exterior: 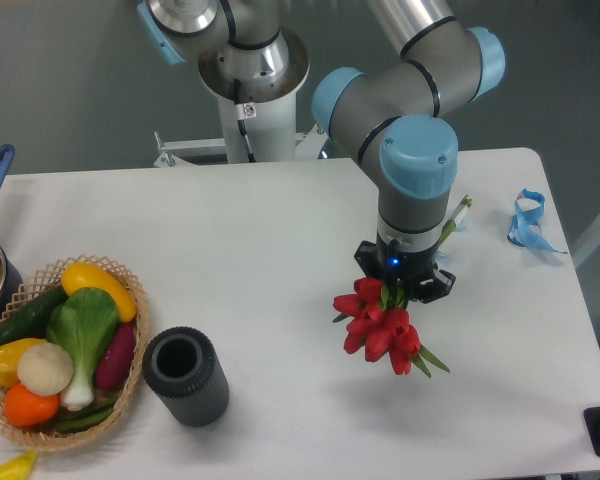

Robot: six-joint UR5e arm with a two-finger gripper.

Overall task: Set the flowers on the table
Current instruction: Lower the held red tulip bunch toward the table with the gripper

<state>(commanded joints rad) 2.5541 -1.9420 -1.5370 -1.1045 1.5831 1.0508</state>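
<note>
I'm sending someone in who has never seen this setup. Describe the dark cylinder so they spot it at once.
Start at the white table and go to the wicker basket of vegetables at its left end. The dark cylinder stands just right of that basket, near the front edge. It is the only charcoal, ribbed, open-topped tube there.

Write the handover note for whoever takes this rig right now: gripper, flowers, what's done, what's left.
Gripper: shut on the flowers, which hang below it, red heads pointing down toward the camera, stems running up behind the wrist.
Flowers: over the right half of the table, right of the dark cylinder and the wicker basket of vegetables. The heads do not touch the tabletop yet.
Done: flowers grasped and carried over open tabletop.
Left: lower them, open the fingers, pull the arm away.
</note>
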